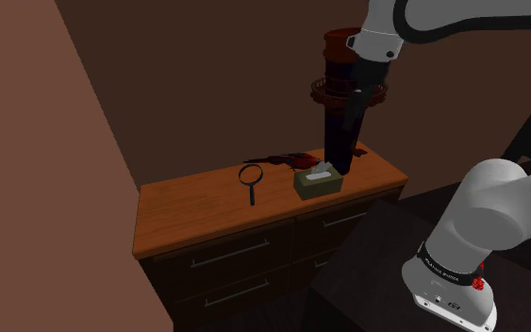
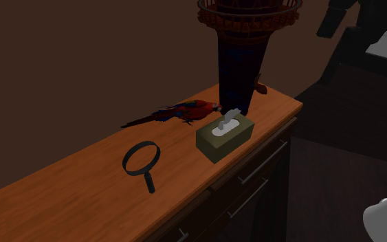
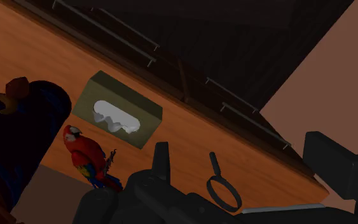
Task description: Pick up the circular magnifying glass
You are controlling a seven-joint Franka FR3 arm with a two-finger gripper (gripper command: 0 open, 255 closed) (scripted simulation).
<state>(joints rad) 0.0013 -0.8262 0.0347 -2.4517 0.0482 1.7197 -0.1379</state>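
The magnifying glass (image 1: 251,178) (image 2: 141,159) is a thin black ring with a short black handle. It lies flat on the brown wooden dresser top (image 1: 197,215) (image 2: 82,199), towards the shoulder view's left, apart from everything else. My black gripper (image 1: 353,123) hangs high over the dresser's right end, in front of a tall dark ornament, well away from the glass. In the wrist view the gripper (image 3: 247,168) is open, its fingers (image 3: 161,160) wide apart with nothing between them, and the magnifying glass (image 3: 224,191) lies far below.
An olive tissue box (image 1: 317,181) (image 2: 225,134) (image 3: 117,116) stands right of the glass. A red parrot figure (image 1: 277,158) (image 2: 185,111) (image 3: 85,156) sits behind it. The tall dark ornament (image 1: 340,104) (image 2: 243,55) rises at the right end. A brown wall (image 1: 37,189) is close on the left.
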